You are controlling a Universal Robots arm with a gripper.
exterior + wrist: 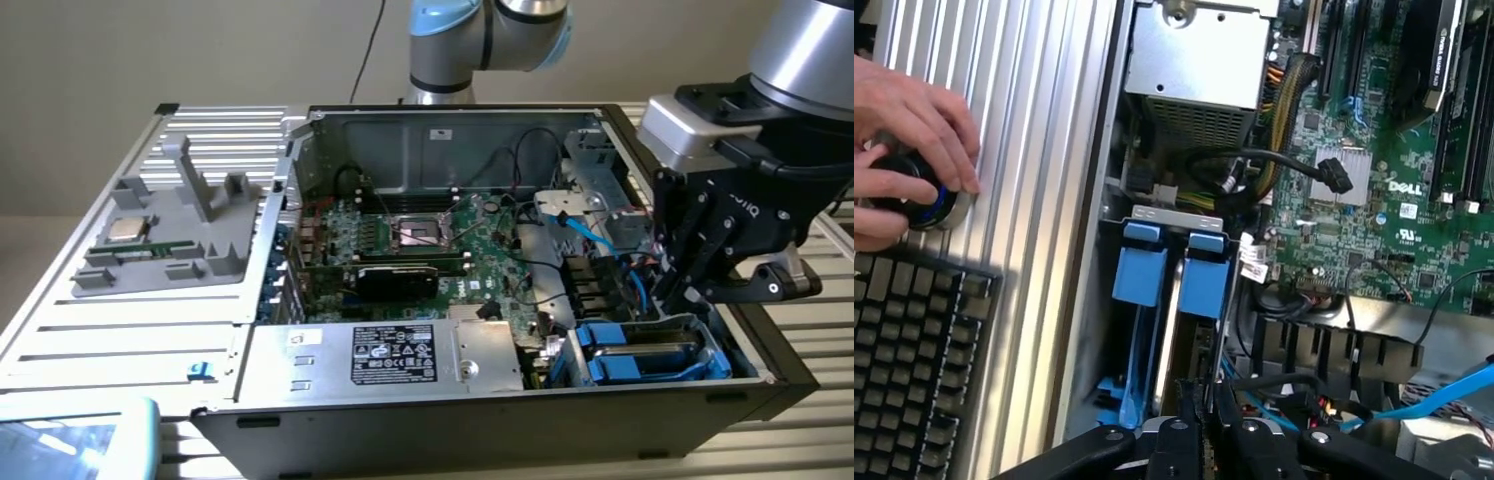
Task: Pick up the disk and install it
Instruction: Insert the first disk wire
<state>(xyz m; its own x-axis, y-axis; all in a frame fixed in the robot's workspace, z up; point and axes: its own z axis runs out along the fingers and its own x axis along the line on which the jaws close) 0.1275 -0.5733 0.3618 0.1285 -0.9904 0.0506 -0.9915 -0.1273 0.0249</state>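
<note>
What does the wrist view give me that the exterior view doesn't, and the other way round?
Wrist view: a person's hand on a round black knob, next to a dark keyboard on the ribbed table.
Exterior view: a grey fixture holding a small silver chip, on that view's left of the case, and the arm's blue-grey joint behind it.
Both: the gripper over the blue carriers in the drive bay, the green motherboard and the silver power supply.

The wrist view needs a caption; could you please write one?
Gripper over the blue-framed disk in the computer's drive bay; a hand grips a knob.
</note>
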